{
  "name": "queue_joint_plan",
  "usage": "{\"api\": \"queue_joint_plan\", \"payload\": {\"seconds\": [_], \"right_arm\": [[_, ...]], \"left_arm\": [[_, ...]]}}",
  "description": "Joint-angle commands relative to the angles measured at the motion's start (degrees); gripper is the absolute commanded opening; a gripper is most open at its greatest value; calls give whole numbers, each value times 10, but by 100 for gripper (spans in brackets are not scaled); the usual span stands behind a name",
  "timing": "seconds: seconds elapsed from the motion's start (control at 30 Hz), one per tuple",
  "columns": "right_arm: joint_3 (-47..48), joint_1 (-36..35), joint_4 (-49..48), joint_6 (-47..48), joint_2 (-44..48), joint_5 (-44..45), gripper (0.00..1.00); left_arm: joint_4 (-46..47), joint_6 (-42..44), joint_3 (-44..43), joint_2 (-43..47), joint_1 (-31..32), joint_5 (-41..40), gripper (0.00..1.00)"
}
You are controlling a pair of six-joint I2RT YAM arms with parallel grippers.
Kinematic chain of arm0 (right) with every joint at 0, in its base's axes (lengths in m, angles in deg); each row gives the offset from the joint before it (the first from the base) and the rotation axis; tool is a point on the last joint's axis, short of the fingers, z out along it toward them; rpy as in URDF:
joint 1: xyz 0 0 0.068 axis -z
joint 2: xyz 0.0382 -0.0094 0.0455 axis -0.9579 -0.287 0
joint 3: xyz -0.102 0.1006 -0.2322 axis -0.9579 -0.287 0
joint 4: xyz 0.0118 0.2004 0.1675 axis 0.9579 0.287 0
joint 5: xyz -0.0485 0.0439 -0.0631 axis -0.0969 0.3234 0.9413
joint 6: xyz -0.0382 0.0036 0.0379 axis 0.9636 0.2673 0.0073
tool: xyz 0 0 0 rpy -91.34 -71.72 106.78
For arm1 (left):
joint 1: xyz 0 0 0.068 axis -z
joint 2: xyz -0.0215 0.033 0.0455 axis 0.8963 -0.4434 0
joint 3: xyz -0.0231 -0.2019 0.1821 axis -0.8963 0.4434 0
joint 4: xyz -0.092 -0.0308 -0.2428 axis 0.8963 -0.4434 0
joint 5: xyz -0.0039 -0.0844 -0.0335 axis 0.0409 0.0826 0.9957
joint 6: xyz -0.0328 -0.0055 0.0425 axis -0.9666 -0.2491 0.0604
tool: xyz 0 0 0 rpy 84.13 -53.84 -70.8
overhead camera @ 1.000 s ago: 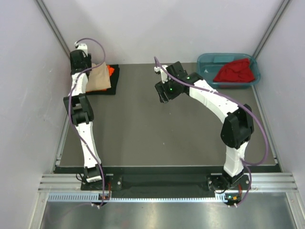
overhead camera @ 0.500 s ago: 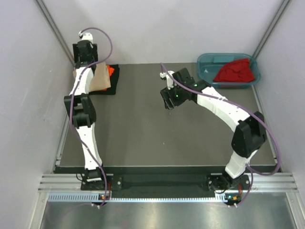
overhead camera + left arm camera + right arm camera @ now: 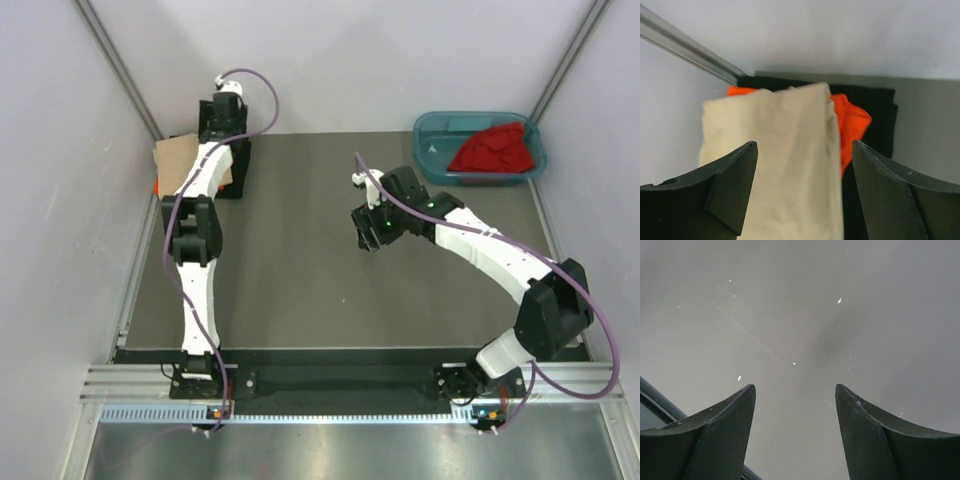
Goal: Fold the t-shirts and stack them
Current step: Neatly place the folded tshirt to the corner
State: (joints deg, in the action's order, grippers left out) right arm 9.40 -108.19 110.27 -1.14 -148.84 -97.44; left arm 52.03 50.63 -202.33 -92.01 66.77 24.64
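The beige-tan t-shirt (image 3: 775, 165) lies folded on top of the stack at the table's back left corner, also seen in the top view (image 3: 175, 160). The bright orange t-shirt (image 3: 852, 120) sticks out from under it, and the black t-shirt (image 3: 880, 107) lies at the bottom (image 3: 240, 165). My left gripper (image 3: 804, 146) hangs open above the beige shirt, holding nothing; in the top view it is at the back of the stack (image 3: 218, 128). The dark red t-shirt (image 3: 492, 148) lies crumpled in the teal tub. My right gripper (image 3: 795, 387) is open and empty over bare table at mid-table (image 3: 368, 235).
The teal plastic tub (image 3: 432, 128) stands at the back right corner. White walls close in the table on the left, back and right, with a metal rail (image 3: 690, 55) in the back left corner right beside the stack.
My left gripper has swung right and towards the back wall, uncovering the beige shirt. My right gripper has moved right and towards the near side over the bare table.
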Motion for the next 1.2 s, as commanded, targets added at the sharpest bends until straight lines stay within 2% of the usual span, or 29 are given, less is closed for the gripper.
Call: {"api": "queue_joint_plan", "payload": {"seconds": [0.0, 0.2, 0.5, 0.7, 0.77, 0.87, 0.9, 1.0, 1.1, 1.13, 1.17], "right_arm": [[-17, 19, -29, -16, 46, -15, 65], [-33, 33, -28, -12, 59, -26, 65], [-27, 41, -27, -8, 53, -36, 65], [-24, 42, -26, 12, 53, -37, 65], [-25, 42, -27, 12, 52, -37, 65], [-24, 42, -30, 11, 51, -39, 65], [-25, 42, -30, 11, 51, -39, 65], [-24, 42, -31, 9, 52, -40, 65], [-26, 42, -32, 8, 54, -40, 65], [-27, 42, -32, 8, 56, -40, 65], [-28, 42, -32, 8, 58, -40, 65]], "left_arm": [[-20, 19, -14, -37, 22, -65, 79], [-59, -7, -27, -67, 31, -130, 75], [-55, -5, -24, -74, 35, -172, 69], [-52, 14, -20, -84, 37, -178, 59], [-54, 16, -18, -84, 37, -176, 50], [-45, 23, -8, -79, 38, -174, 45], [-47, 25, -9, -79, 38, -174, 36], [-53, 28, -6, -77, 40, -169, 22], [-63, 29, 4, -73, 41, -165, 14], [-65, 31, 9, -65, 42, -161, 4], [-65, 32, 16, -60, 42, -160, 0]]}}
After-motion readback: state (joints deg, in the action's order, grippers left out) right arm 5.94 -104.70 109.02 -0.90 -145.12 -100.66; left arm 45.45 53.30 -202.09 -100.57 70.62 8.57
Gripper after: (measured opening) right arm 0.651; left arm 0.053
